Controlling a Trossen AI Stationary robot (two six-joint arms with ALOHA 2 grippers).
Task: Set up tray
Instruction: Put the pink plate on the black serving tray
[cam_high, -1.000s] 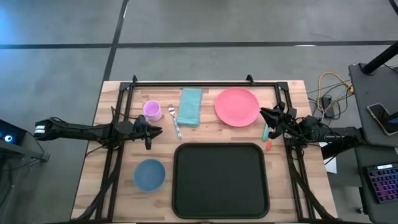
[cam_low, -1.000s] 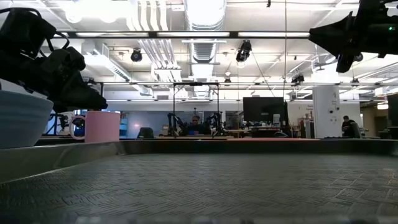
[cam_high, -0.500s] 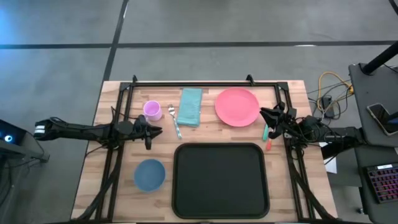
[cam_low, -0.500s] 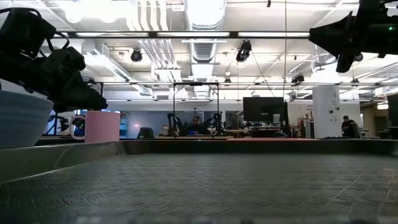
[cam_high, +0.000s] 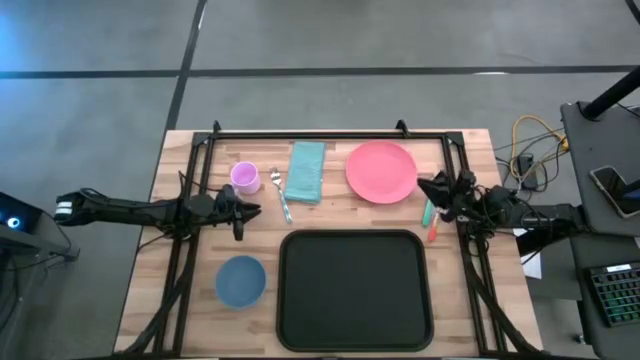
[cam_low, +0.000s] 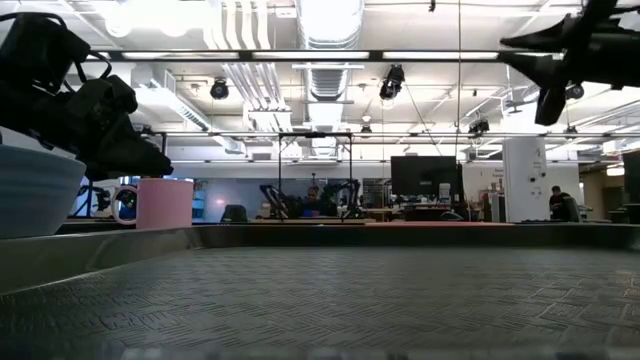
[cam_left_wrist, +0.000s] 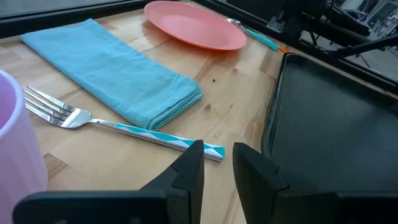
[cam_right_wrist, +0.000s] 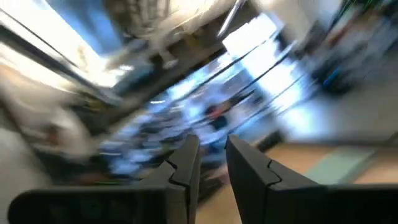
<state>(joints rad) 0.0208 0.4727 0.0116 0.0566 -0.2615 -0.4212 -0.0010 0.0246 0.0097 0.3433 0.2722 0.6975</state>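
The black tray (cam_high: 355, 290) lies flat at the table's near middle; its ribbed floor (cam_low: 320, 300) fills the low view. Along the far side lie a purple cup (cam_high: 245, 177), a fork (cam_high: 281, 196), a folded teal napkin (cam_high: 306, 171) and a pink plate (cam_high: 381, 171). A blue bowl (cam_high: 240, 280) stands left of the tray. My left gripper (cam_high: 255, 209) hovers near the fork's handle end (cam_left_wrist: 208, 149), its fingers a narrow gap apart with nothing between them. My right gripper (cam_high: 422, 185) hangs beside the plate's right rim, raised, also slightly open and empty.
Two utensils, one teal-handled and one orange (cam_high: 431, 218), lie right of the plate below my right gripper. A black frame (cam_high: 310, 133) runs along the table's far edge and down both sides. Bare wood shows between the tray and the far row.
My right gripper has rolled about its own pointing line while staying in place beside the plate; its wrist view is smeared by the turn.
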